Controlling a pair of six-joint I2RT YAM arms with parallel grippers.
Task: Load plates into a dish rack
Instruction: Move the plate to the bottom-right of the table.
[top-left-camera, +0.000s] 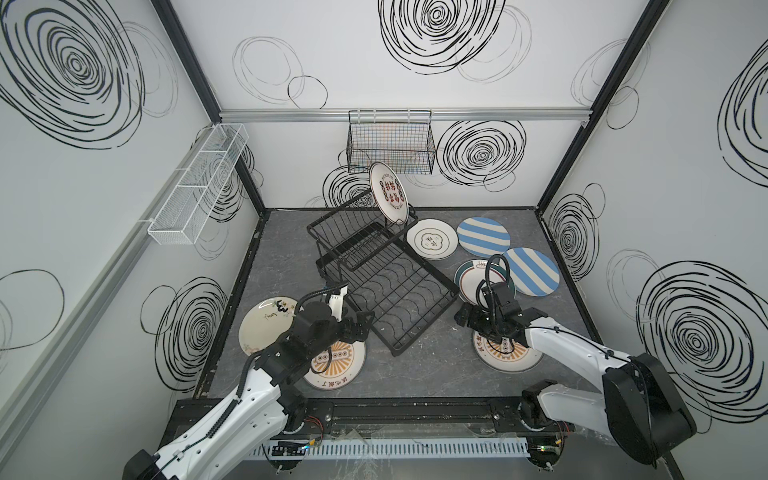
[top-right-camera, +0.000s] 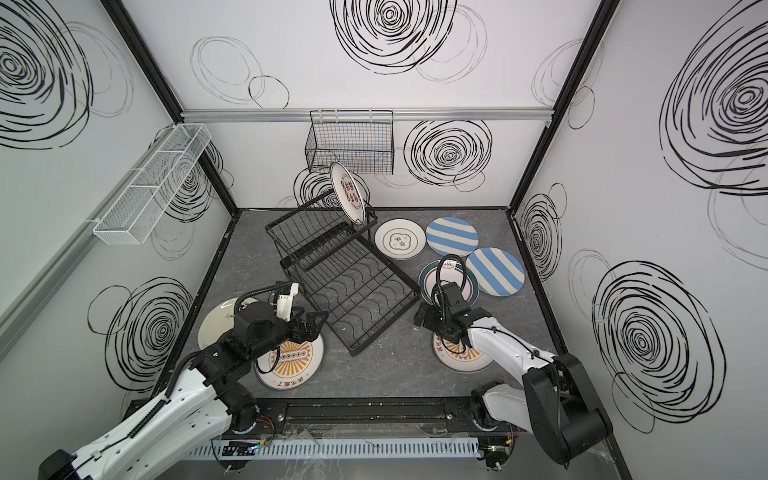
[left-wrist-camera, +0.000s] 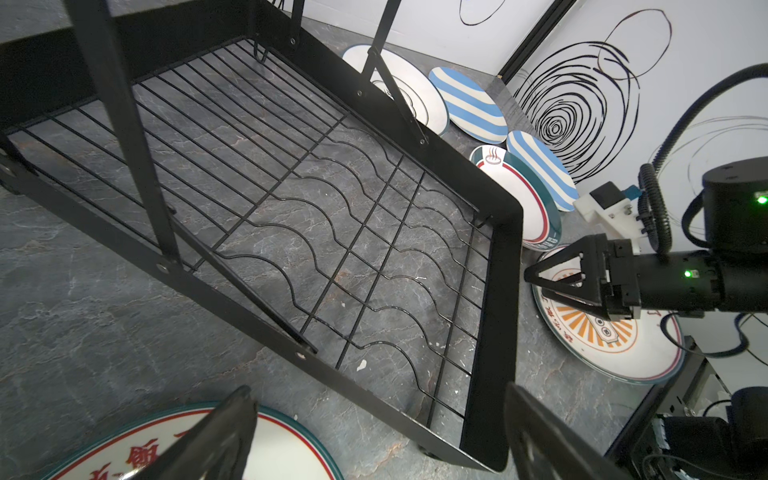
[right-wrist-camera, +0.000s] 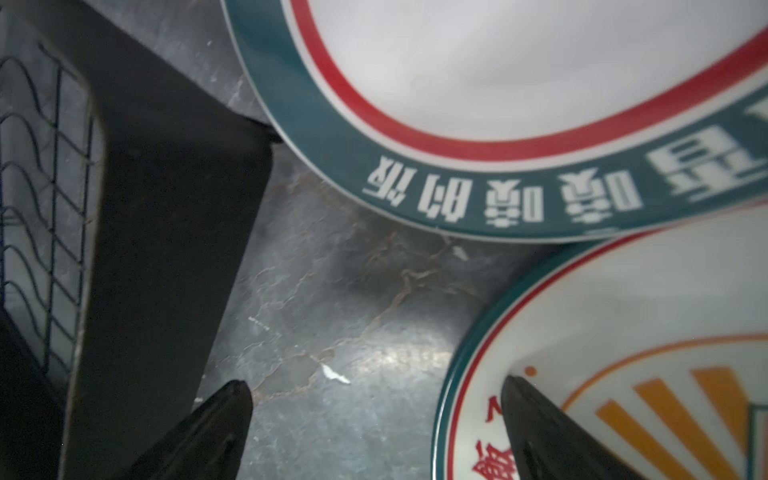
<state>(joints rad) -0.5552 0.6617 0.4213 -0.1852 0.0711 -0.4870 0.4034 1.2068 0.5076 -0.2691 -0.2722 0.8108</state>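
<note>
The grey marbled desk (top-left-camera: 432, 365) carried every item. The black wire two-tier dish rack (top-left-camera: 388, 291) stood diagonally at the desk's centre. Its raised upper basket faced the rear wall, and its longer lower tray with wavy slots reached toward the front. The left arm (top-left-camera: 232, 415) and the right arm (top-left-camera: 573, 345) entered from the front edge, one on each side of the lower tray.

Eight round ceramic plates were in view.
- The white plate with red characters (top-left-camera: 388, 195) stood tilted on edge at the rear right corner of the upper basket.
- The white emblem plate (top-left-camera: 432, 240) lay flat just beside the rack, on its right.
- The first blue-and-white striped plate (top-left-camera: 483, 237) lay flat beside the emblem plate.
- The second striped plate (top-left-camera: 534, 272) overlapped the green-and-red rimmed plate (top-left-camera: 467, 282).
- The right orange sunburst plate (top-left-camera: 505, 359) lay front right, its rim meeting the green-and-red rim.
- The cream script plate (top-left-camera: 266, 326) and the left sunburst plate (top-left-camera: 336, 368) lay front left, partly hidden by the left arm.

The right jaws were spread wide and held nothing. One finger (right-wrist-camera: 536, 419) was over the right sunburst plate's face and the other finger (right-wrist-camera: 220, 419) was over bare desk beside the rack. Contact could not be determined.

The left jaws were also spread wide and empty. They hung above the left sunburst plate's rim, near the lower tray's front corner.
</note>
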